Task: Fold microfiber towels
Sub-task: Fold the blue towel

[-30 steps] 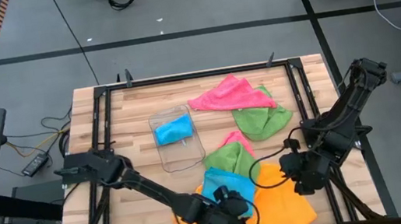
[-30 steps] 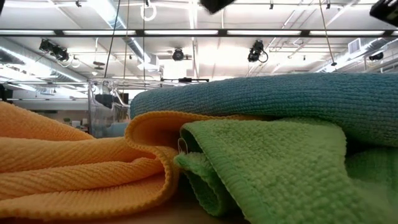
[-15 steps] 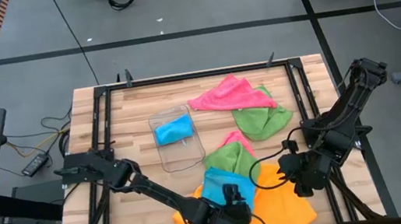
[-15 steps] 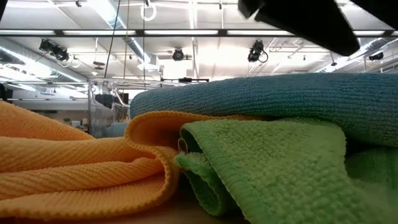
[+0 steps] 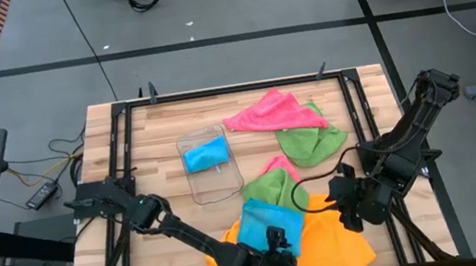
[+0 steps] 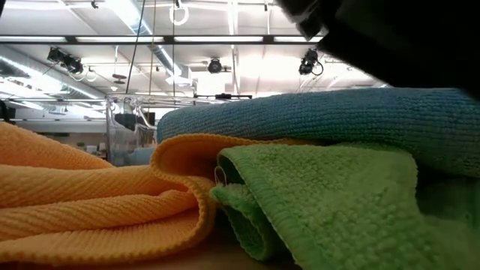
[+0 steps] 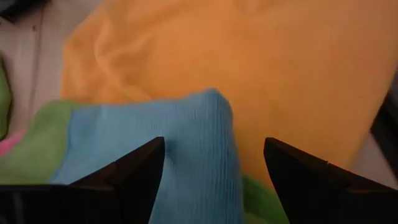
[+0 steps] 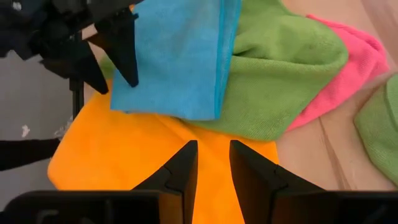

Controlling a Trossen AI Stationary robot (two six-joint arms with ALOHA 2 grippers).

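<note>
A folded sky-blue towel (image 5: 264, 221) lies on a green towel (image 5: 269, 187) and on a spread orange towel (image 5: 336, 236) near the table's front edge. My left gripper (image 7: 214, 162) is open just over the blue towel's near corner (image 7: 214, 102), one finger on either side of it and touching nothing. My right gripper (image 8: 214, 165) hangs to the right, over the orange towel (image 8: 143, 149). Its fingers stand a little apart with nothing between them. In the low view the left gripper (image 6: 390, 37) is a dark mass above the blue towel (image 6: 322, 120).
A clear plastic tray (image 5: 197, 187) holding another blue cloth stands at the table's middle. A pink towel (image 5: 272, 109) and a second green one (image 5: 310, 144) lie at the far right. A pink edge (image 8: 348, 68) shows from under the near green towel. Bare wood lies at the left.
My left gripper has come down toward the blue towel. In the low view it has grown from a small dark tip at the top into a large mass at the upper right. The towels have stayed as they were.
</note>
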